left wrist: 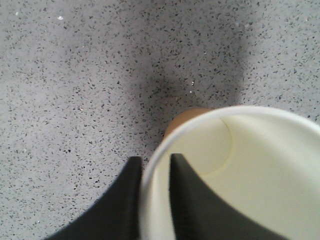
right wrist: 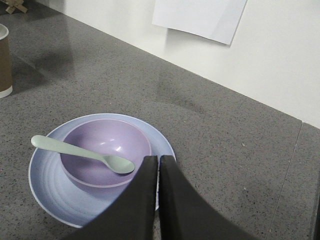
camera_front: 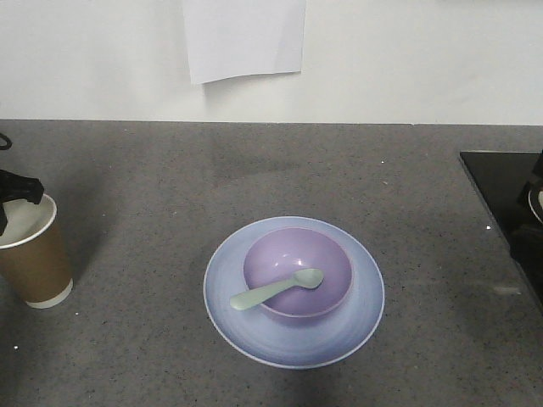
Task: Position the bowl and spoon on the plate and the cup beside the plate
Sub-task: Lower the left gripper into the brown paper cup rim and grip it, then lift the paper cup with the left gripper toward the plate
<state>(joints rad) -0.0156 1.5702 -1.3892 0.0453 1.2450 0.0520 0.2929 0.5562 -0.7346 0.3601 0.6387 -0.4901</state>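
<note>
No legible writing, left gripper (left wrist: 154,200) pinching cup (camera_front: 32,254)

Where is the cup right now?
In the front view, the cup stands at the counter's far left edge, well apart from the plate, its rim pinched by the left hand.

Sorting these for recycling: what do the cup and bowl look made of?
Cup: likely paper, matte brown wall, white inside and rolled white rim. Bowl: probably plastic, smooth lavender with soft glossy highlights; glazed ceramic can't be ruled out.
</note>
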